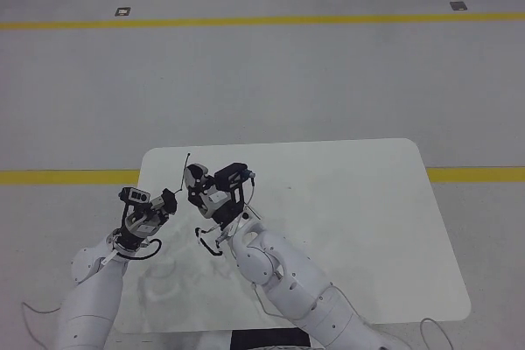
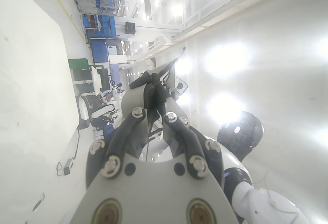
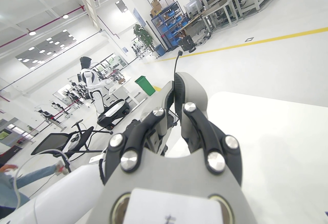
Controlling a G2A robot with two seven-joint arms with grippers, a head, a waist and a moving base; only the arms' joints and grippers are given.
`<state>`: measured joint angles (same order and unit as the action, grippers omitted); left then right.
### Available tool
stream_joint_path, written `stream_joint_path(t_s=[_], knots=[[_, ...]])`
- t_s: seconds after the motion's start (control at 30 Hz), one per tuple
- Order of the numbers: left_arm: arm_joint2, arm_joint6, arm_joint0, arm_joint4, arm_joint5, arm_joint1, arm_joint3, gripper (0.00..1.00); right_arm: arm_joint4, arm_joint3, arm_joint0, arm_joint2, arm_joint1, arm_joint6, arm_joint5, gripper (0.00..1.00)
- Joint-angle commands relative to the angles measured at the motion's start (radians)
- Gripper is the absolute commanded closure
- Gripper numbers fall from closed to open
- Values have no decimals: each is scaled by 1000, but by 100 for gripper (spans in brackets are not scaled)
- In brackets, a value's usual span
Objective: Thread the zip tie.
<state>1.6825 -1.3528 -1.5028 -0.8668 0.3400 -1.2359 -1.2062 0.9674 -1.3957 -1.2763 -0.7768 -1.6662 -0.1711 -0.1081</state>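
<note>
One zip tie [image 3: 176, 66] pinched in closed right gripper [image 3: 174, 86], closed left gripper [image 2: 151, 81] just beside

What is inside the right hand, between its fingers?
A thin black tie sticks out past the tips of the right hand. The part clamped between the shut fingers is covered.

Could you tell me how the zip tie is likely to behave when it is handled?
The zip tie stands nearly straight out of the right gripper's shut jaws, so it is probably springy, not limp. Being so thin, it likely weighs little and may slip.
</note>
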Motion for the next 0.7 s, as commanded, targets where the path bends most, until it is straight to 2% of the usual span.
stream_joint_path(t_s=[0.0, 0.67], knots=[[0, 0, 0, 0, 0, 0, 0, 100, 1, 1, 0, 0, 0, 1, 1, 100], [0, 0, 0, 0, 0, 0, 0, 100, 12, -13, -12, -9, 2, 19, -4, 100]])
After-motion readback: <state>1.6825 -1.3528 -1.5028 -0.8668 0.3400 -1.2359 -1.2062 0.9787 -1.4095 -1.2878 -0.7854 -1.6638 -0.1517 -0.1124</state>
